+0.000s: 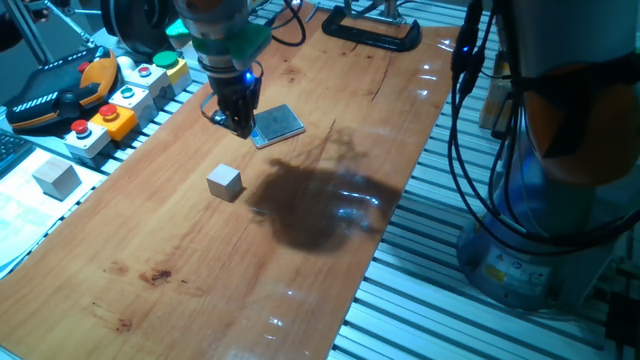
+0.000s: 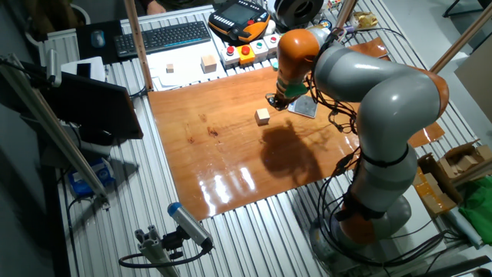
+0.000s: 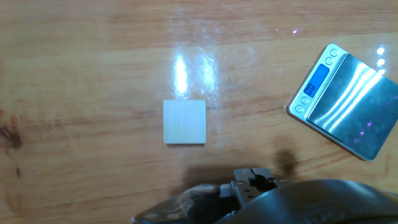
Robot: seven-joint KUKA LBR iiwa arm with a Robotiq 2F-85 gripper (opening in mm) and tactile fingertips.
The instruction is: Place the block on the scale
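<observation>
The block (image 1: 225,182) is a small pale cube lying free on the wooden table, left of the arm's dark shadow. My gripper (image 1: 235,122) hangs well above the board just behind the block and right beside the scale (image 1: 277,124), a thin silver plate. Its dark fingers are shut and hold nothing. In the other fixed view the gripper (image 2: 275,103) sits between the block (image 2: 263,115) and the scale (image 2: 304,106). The hand view looks straight down on the block (image 3: 185,121) at centre and the scale (image 3: 348,102) at the right edge, blue display toward the block.
A larger whitish cube (image 1: 57,178) rests off the board at the left, near button boxes (image 1: 110,115) and a teach pendant (image 1: 60,90). A black clamp (image 1: 370,30) grips the far table edge. Cables and the arm's base (image 1: 540,250) stand on the right.
</observation>
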